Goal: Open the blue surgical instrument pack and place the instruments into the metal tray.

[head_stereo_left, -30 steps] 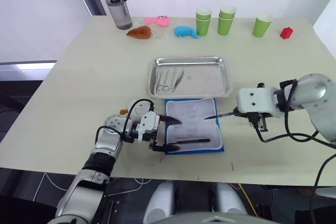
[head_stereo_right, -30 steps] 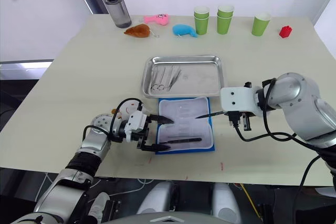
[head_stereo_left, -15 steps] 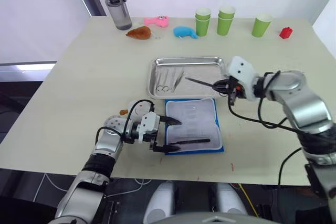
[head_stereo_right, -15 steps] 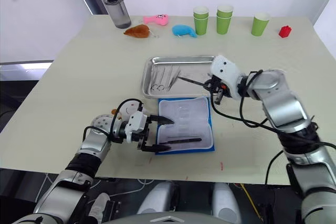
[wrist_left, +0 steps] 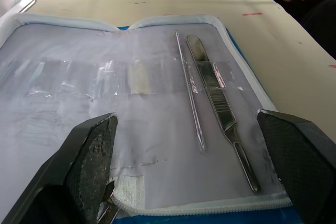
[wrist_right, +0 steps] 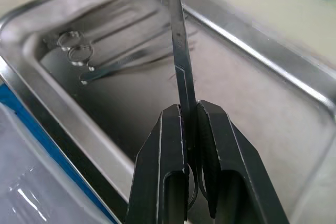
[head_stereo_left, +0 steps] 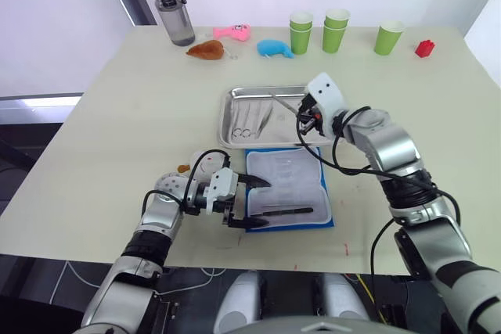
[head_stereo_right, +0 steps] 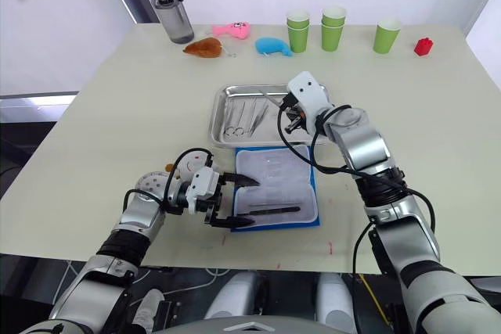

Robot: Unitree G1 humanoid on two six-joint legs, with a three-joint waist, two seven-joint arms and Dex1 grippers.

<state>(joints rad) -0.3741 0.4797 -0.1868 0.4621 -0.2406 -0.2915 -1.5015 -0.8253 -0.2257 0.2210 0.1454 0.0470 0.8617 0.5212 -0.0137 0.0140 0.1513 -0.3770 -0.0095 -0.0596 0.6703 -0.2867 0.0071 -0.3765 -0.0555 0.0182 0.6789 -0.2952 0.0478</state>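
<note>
My right gripper (wrist_right: 188, 129) pinches a slim dark instrument (wrist_right: 179, 61) over the metal tray (head_stereo_left: 338, 132).
Ring-handled scissors (head_stereo_left: 245, 127) and tweezers already lie in the tray's left end. My left gripper (head_stereo_left: 252, 202), fingers spread wide, rests on the opened blue surgical instrument pack (head_stereo_left: 288, 220) just below the tray; a scalpel handle (wrist_left: 219, 105) and a thin probe (wrist_left: 190, 95) lie on its lining.

The blue pack (head_stereo_left: 288, 188) lay open, pale lining up, two slim tools (wrist_left: 210, 90) left inside; just beyond it the steel tray (head_stereo_left: 329, 132) held scissors and tweezers (head_stereo_left: 252, 119)
</note>
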